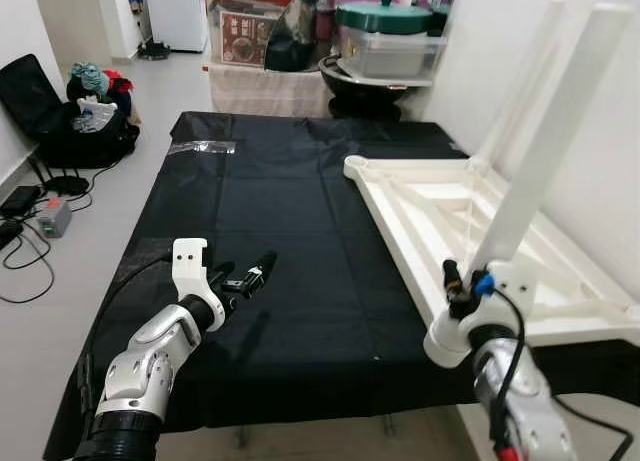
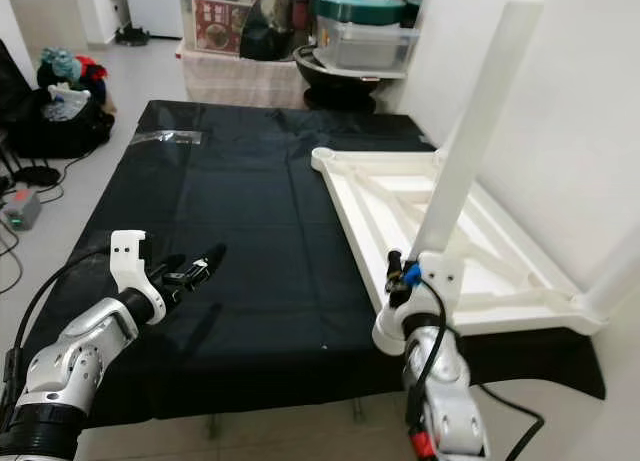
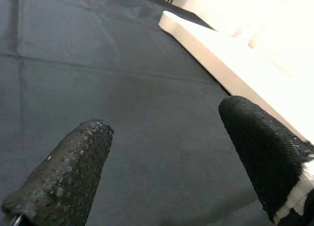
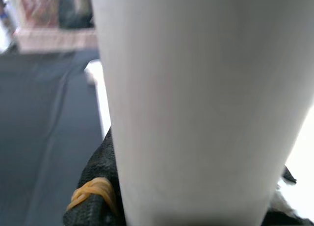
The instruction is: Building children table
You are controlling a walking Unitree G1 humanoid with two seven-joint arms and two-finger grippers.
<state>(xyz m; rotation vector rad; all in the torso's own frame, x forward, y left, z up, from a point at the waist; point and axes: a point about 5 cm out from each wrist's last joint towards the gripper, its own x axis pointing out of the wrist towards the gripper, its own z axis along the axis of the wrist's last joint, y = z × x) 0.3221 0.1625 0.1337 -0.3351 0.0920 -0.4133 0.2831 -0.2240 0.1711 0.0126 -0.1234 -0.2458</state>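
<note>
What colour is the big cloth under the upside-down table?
Black. The cloth shows best in the left eye view, spread beneath the white table top.

White walls, grey floor [image 1: 120, 171], storage boxes [image 1: 385, 41] against far wall.

Plain black cloth [image 1: 300, 211] across the centre, white table top [image 1: 450, 221] at right, white leg [image 1: 550, 141], green lid [image 1: 385, 16] upper centre
</note>
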